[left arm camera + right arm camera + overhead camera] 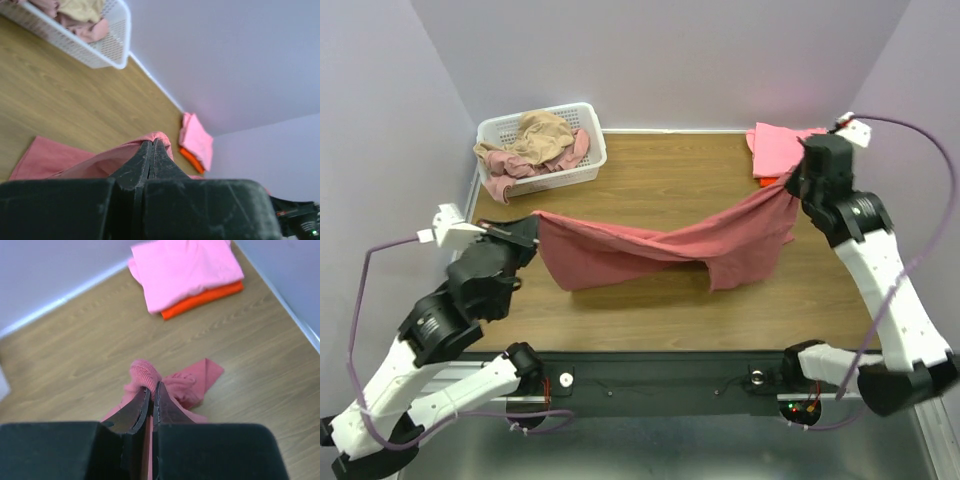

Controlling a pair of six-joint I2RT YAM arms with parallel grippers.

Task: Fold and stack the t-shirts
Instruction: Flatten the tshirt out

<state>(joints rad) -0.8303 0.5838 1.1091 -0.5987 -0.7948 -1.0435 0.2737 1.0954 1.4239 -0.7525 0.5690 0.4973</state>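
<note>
A dusty red t-shirt [660, 250] hangs stretched between both arms above the wooden table, sagging in the middle with its lower edge on the wood. My left gripper [532, 228] is shut on its left corner; the cloth [162, 137] shows at the fingertips [151, 145]. On the right, my right gripper [798, 185] is shut on the other end, a bunched fold [145, 372] pinched between the jaws. A folded bright pink t-shirt [778, 145] lies on a folded orange-red t-shirt [205, 299] at the back right corner.
A white lattice basket [582, 172] stands at the back left, holding a tan shirt [542, 133] and a pale rose shirt [510, 165]. Lilac walls close the table's back and sides. Bare wood [660, 170] lies between basket and stack.
</note>
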